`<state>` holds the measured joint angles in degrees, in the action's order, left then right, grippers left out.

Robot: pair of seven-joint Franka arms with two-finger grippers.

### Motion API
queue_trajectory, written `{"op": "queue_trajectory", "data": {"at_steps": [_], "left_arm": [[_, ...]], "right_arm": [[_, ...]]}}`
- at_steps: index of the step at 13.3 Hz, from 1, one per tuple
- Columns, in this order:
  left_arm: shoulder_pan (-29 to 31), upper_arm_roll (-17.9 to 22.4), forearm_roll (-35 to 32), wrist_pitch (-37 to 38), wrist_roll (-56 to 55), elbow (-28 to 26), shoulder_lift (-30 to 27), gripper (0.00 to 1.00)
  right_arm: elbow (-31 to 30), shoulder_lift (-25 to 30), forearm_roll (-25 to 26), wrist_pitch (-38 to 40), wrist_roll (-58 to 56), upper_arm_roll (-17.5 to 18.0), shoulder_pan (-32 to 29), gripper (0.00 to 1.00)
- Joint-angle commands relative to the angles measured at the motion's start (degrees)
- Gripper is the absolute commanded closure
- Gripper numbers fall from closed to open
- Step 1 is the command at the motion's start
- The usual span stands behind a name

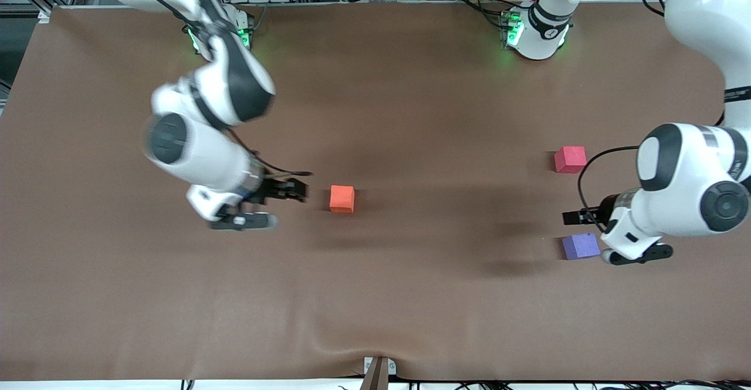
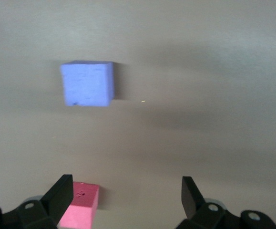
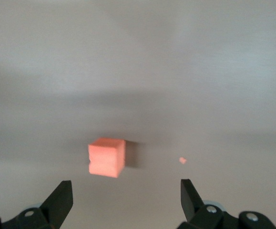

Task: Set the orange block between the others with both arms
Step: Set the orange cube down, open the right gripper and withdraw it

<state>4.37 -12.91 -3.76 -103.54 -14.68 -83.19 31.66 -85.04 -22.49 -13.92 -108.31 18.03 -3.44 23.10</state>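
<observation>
The orange block (image 1: 342,198) (image 3: 107,157) rests on the brown table, about midway between the two arms' ends. My right gripper (image 1: 286,205) (image 3: 127,195) hangs open just beside it, toward the right arm's end, with nothing between its fingers. The others stand at the left arm's end: a pinkish-red cube (image 1: 570,159) (image 2: 80,210) and a purple-blue cube (image 1: 581,246) (image 2: 87,83) nearer the front camera. My left gripper (image 1: 587,237) (image 2: 127,193) is open and empty over the gap between them. The pinkish-red cube sits on the table well below its fingers (image 2: 61,195), ungripped.
A tiny orange crumb (image 3: 182,161) lies on the table near the orange block. The arm bases (image 1: 537,29) stand along the table edge farthest from the front camera. A metal clamp (image 1: 378,369) sits at the nearest edge. Brown cloth (image 1: 446,143) stretches between the orange block and the two cubes.
</observation>
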Motion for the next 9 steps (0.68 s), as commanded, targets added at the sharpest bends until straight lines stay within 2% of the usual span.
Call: {"op": "queue_trajectory", "data": {"at_steps": [1,5,9], "left_arm": [[-4.8,-0.3,-1.2,-2.5,-2.5,0.6,0.9,0.0],[-15.9,-0.4,-0.9,-5.4,-12.9,0.7,1.8,0.0],[-24.6,-0.4,-0.9,-9.6,-22.6,0.9,5.0,0.0]], "right_arm": [[-1.9,6.2,1.8,5.9,0.1,1.0,-6.7,0.0],[-1.9,10.9,12.3,8.3,-0.1,1.0,-12.2,0.0],[-1.9,12.6,12.9,15.6,-1.1,0.7,-15.5,0.0]]}}
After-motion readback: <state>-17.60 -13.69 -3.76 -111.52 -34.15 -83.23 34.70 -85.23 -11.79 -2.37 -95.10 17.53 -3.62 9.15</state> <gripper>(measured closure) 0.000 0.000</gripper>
